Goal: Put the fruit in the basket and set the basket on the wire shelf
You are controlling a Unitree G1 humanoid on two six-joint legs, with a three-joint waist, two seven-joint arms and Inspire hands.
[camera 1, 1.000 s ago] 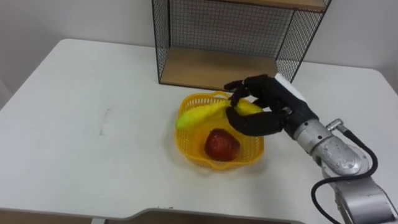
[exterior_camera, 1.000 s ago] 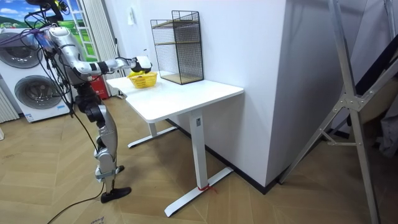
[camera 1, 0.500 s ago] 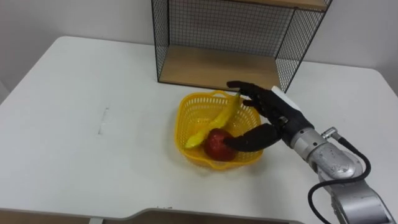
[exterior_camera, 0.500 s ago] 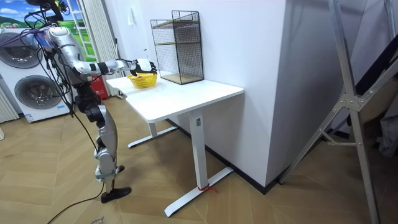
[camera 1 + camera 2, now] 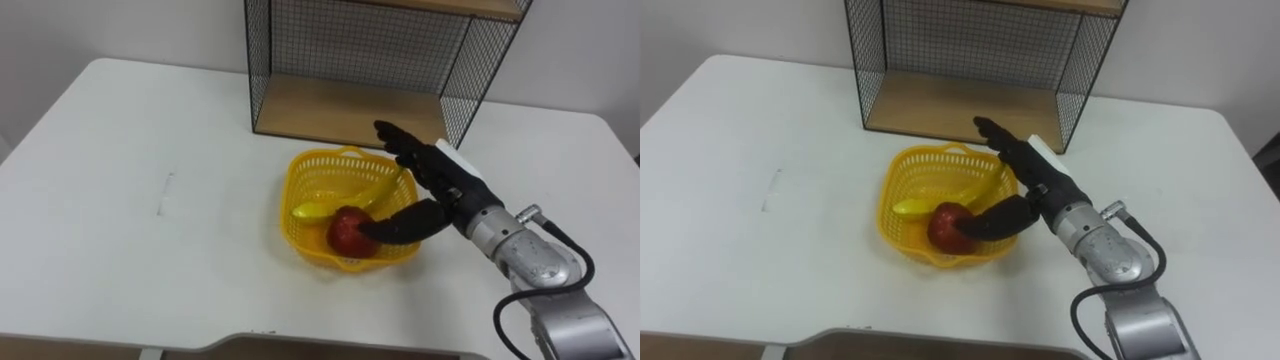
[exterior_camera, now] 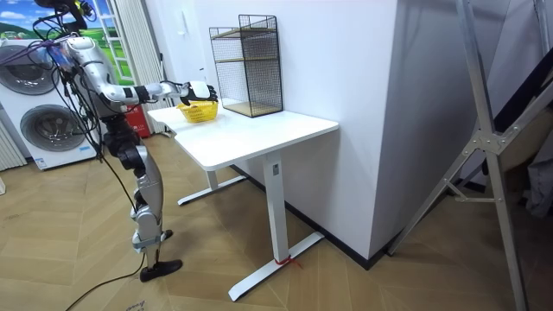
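Note:
A yellow plastic basket (image 5: 305,246) stands on the white table (image 5: 130,140), just in front of the black wire shelf (image 5: 300,40). Inside it a yellow banana (image 5: 340,203) lies across the bottom, with a red apple (image 5: 347,229) beside it toward the front. My right hand (image 5: 436,178), black, hovers open at the basket's right side. Its fingers stretch over the far rim, and the thumb reaches in next to the apple. Nothing is in its grasp. In the room view I stand at the table's end, my right hand (image 6: 200,88) out over the basket (image 6: 200,111).
The shelf's wooden bottom board (image 5: 345,108) lies bare right behind the basket, with a second board higher up. White table surface spreads wide to the left. In the room view washing machines (image 6: 43,121) stand behind me.
A second ago my right hand held the banana above the basket. The fingers have since straightened, and the banana has dropped in and settled flat beside the apple.

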